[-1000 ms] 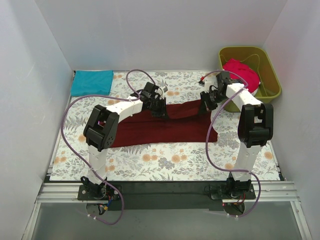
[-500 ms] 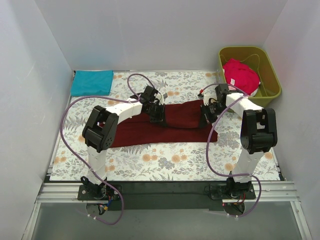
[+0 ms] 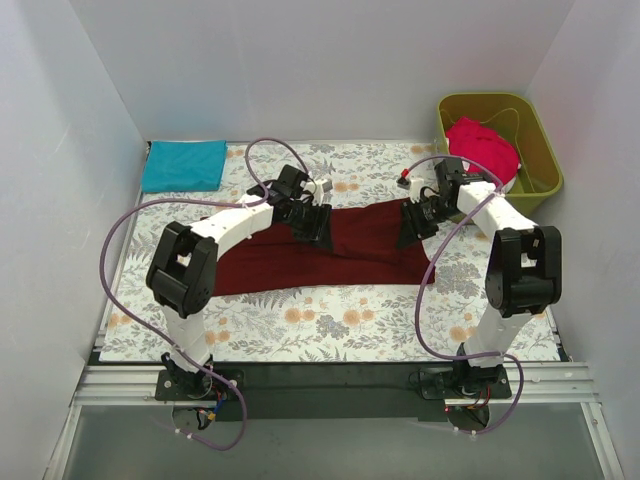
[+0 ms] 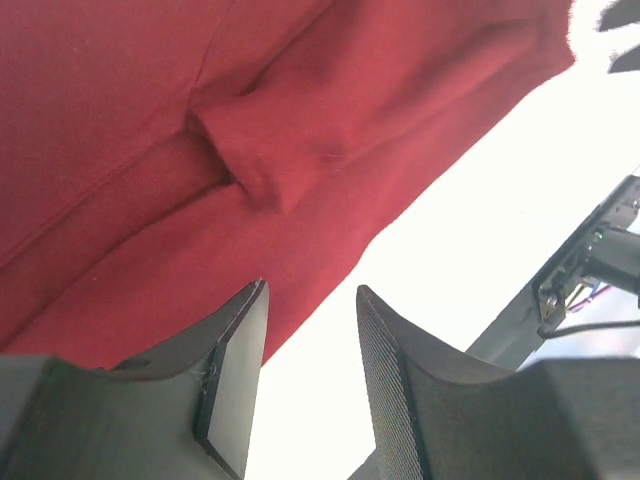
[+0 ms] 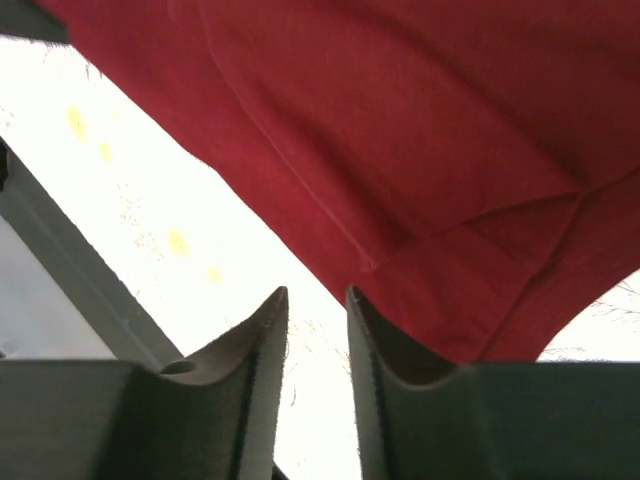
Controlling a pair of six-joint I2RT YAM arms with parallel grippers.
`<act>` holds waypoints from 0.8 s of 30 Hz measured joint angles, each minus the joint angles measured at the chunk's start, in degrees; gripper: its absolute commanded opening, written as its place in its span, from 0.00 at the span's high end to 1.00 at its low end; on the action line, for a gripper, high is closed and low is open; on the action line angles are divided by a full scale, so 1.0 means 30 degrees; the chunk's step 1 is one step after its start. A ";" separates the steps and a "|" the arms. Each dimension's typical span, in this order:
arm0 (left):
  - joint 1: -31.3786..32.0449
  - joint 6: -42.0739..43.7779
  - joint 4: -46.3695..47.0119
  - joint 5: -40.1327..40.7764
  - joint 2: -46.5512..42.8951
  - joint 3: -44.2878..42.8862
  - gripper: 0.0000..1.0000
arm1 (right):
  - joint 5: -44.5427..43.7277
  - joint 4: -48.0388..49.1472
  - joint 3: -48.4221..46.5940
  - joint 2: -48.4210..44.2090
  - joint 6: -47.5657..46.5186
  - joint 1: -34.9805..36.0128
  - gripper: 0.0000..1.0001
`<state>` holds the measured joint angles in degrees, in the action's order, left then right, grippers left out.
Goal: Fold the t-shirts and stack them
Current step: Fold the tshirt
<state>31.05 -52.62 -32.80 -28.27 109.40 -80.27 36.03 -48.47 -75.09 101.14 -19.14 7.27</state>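
Note:
The dark maroon t-shirt (image 3: 330, 250) lies folded into a long band across the middle of the tablecloth. My left gripper (image 3: 312, 225) hovers over its middle, open and empty; in the left wrist view the cloth (image 4: 200, 150) lies beyond the fingers (image 4: 232, 370). My right gripper (image 3: 412, 225) hovers over the shirt's far right corner, open and empty; the cloth (image 5: 400, 130) fills the top of its wrist view. The teal blue t-shirt (image 3: 184, 164) lies folded at the far left. The bright red-pink t-shirt (image 3: 482, 150) is bunched in the tub.
The olive-green plastic tub (image 3: 540, 140) stands at the far right corner. The grey-and-orange floral tablecloth (image 3: 330, 320) covers the table. Purple cables loop from both arms. White walls close in the left, back and right sides.
Both grippers have let go of the maroon shirt's far edge, which now lies flat. The arms have drawn slightly back and outward from it.

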 measured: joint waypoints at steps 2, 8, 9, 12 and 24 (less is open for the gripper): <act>-0.0153 0.0488 -0.0080 -0.0073 -0.0612 0.0000 0.60 | -0.0022 0.0087 -0.0299 -0.0015 0.0007 0.0029 0.77; -0.0678 0.1275 0.0087 -0.0911 -0.1071 -0.0058 0.64 | -0.0685 0.0612 -0.0656 0.1144 0.0430 0.0525 0.85; -0.0605 0.1239 0.0073 -0.1078 -0.0962 -0.0160 0.65 | -0.0831 0.0772 -0.0787 0.1552 0.0466 0.0619 0.86; -0.0073 0.0874 0.0503 -0.1741 -0.0240 -0.0641 0.66 | -0.1406 0.1311 -0.1093 0.2871 0.0474 0.0838 0.86; 0.0095 -0.0474 0.1239 -0.2339 0.4648 -0.1756 0.71 | -0.4306 0.1821 -0.2164 0.4590 0.0117 0.0925 0.85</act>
<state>31.33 -54.04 -29.08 -35.29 123.35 -85.54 23.11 -43.00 -81.58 114.91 -18.79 10.04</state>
